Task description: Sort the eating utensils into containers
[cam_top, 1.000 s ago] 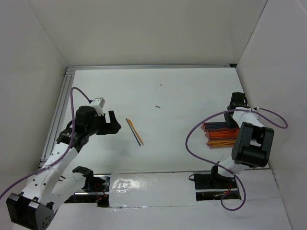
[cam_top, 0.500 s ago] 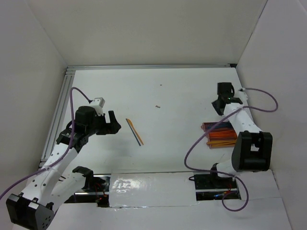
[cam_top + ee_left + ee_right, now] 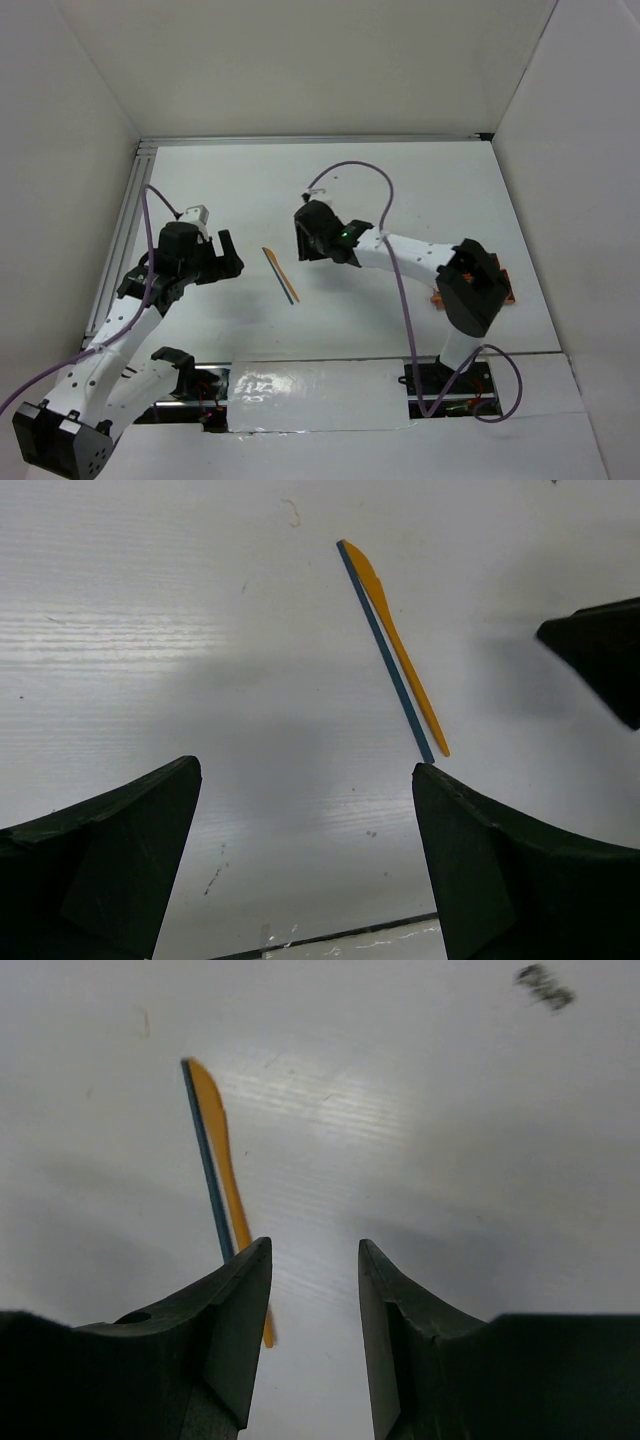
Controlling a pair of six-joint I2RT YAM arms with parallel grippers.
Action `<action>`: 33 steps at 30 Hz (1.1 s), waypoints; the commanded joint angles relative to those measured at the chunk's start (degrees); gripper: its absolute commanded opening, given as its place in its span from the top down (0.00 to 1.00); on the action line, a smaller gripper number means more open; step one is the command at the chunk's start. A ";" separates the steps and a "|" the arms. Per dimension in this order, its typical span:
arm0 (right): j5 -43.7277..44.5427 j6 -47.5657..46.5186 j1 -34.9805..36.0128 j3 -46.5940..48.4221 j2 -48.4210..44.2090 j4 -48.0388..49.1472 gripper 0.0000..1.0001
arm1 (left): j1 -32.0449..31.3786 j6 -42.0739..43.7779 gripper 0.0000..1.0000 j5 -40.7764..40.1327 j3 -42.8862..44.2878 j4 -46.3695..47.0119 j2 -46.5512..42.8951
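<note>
left jaws: wide, empty | right jaws: partly open, empty, near orange knife (image 3: pixel 398 650)

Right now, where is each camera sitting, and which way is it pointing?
Top external: above and behind the bases, looking down at the table; left arm and right arm show.
Left wrist: on the left arm, looking down at the orange knife and blue stick; the left fingers frame the bottom.
Right wrist: low over the table; the right fingers show.
Shared: all three see that utensil pair.
</note>
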 commanded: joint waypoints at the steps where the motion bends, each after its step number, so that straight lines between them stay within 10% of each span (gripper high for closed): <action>1: -2.83 -6.52 3.18 5.59 4.48 2.68 0.53 | 0.10 -3.09 0.00 -4.89 2.68 -2.45 -1.22; 28: -3.45 -10.12 10.83 9.56 21.46 2.60 0.67 | 0.01 -1.34 0.00 -2.96 1.71 -1.83 -5.53; 33: -0.99 -6.44 8.99 8.42 23.83 0.93 1.00 | 0.01 -1.34 0.00 -3.14 1.80 -1.92 -5.45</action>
